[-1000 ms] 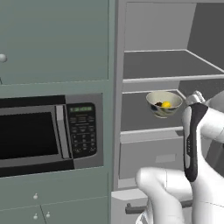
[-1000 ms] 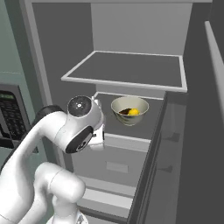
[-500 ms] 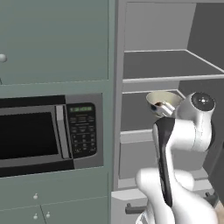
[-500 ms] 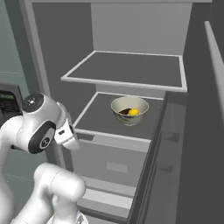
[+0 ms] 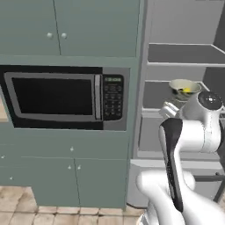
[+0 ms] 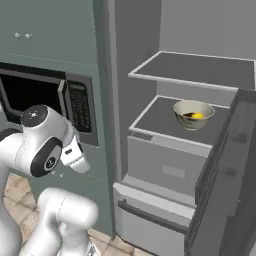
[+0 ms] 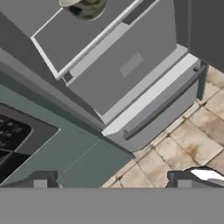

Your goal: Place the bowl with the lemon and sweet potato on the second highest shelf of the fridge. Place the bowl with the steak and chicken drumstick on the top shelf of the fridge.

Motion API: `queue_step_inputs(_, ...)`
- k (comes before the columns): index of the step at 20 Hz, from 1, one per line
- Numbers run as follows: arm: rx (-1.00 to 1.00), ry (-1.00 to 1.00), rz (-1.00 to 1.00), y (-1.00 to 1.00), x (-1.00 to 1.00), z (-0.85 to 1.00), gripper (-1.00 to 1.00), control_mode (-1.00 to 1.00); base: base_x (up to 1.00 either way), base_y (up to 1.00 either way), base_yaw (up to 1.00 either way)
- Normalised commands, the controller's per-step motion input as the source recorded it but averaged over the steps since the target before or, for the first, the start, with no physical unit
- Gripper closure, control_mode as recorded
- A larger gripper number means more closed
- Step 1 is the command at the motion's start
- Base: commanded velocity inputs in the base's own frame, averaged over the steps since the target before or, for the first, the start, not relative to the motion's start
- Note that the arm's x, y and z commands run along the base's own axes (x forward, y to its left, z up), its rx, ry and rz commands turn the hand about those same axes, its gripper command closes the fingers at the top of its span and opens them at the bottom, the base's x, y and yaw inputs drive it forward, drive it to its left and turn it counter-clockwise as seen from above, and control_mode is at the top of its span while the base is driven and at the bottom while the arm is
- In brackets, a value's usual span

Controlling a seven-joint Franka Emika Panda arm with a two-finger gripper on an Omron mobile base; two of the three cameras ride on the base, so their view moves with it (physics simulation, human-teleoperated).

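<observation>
A pale bowl [image 6: 194, 114] with the yellow lemon [image 6: 198, 116] and a darker piece beside it stands on the second highest shelf [image 6: 155, 117] of the open fridge [image 6: 150, 165]. Above it is the bare top shelf [image 6: 195, 70]. The left base view shows the same bowl [image 5: 184, 88] just past my arm. My gripper [image 7: 112, 180] is open and holds nothing. It hangs well back from the fridge, in front of the microwave, pointing down at the fridge drawer and floor. The bowl [image 7: 85, 6] sits at the hand view's top edge. The bowl with the steak and chicken drumstick is out of view.
A black-windowed microwave [image 5: 57, 96] is built into the grey-green cabinets left of the fridge. The open fridge door [image 6: 225, 180] stands at the right. A drawer with a bar handle [image 6: 150, 215] juts out low on the fridge. The floor [image 7: 192, 131] is tiled.
The whole picture has shifted, so the base has moved back and left from the fridge. My arm has swung away from the shelf, leaving the bowl there. The gripper stays open.
</observation>
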Motion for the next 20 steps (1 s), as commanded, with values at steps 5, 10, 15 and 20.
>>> queue_step_inputs(5, 0.0, 0.0, 0.0, 0.0, 0.0, 0.0, -1.0, 1.0, -0.04, 1.0, 0.52)
queue_step_inputs(10, 0.0, 0.0, 0.0, 0.0, 0.0, 0.0, -1.0, 1.0, 0.65, 1.0, 0.35)
queue_step_inputs(15, 0.0, 0.0, 0.0, 0.0, 0.0, 0.0, -1.0, 1.0, 1.0, 1.0, 0.13)
queue_step_inputs(20, 0.0, 0.0, 0.0, 0.0, 0.0, 0.0, -1.0, 1.0, 1.0, 1.0, 0.0)
